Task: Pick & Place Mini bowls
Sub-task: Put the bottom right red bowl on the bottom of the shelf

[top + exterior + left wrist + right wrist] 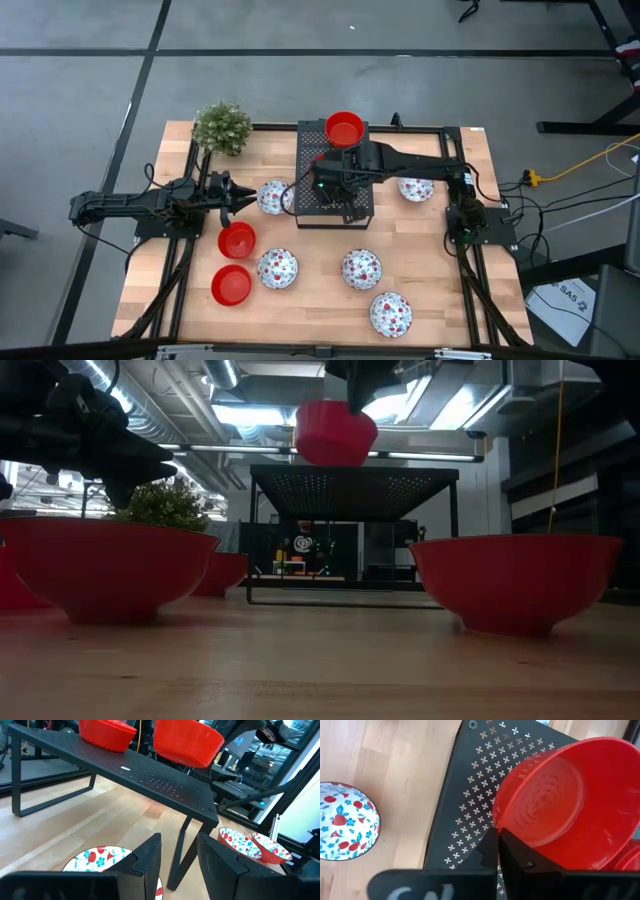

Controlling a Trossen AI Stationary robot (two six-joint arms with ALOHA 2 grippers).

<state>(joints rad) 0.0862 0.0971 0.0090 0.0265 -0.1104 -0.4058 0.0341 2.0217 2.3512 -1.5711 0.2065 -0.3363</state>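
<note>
A black perforated box (335,190) stands mid-table with one red mini bowl (344,128) on its far end. My right gripper (499,851) is over the box, shut on a second red mini bowl (565,805), which also shows in the low view (335,432) above the box top. My left gripper (177,855) is open and empty, just left of the box, over a floral mini bowl (272,197). Two more red bowls (237,240) (231,285) and several floral ones (361,268) rest on the table. My right gripper pinches the red bowl by its rim (501,831), at the edge nearest the wrist. The fingers come from above, pointing down. The bowl hangs tilted below them, lifted clear of the box top (470,795).
A small green plant (222,127) stands at the far left corner. A floral bowl (415,188) lies right of the box under my right arm. Floral bowls (277,268) (391,313) lie toward the near edge. Bare wood shows at the near right.
</note>
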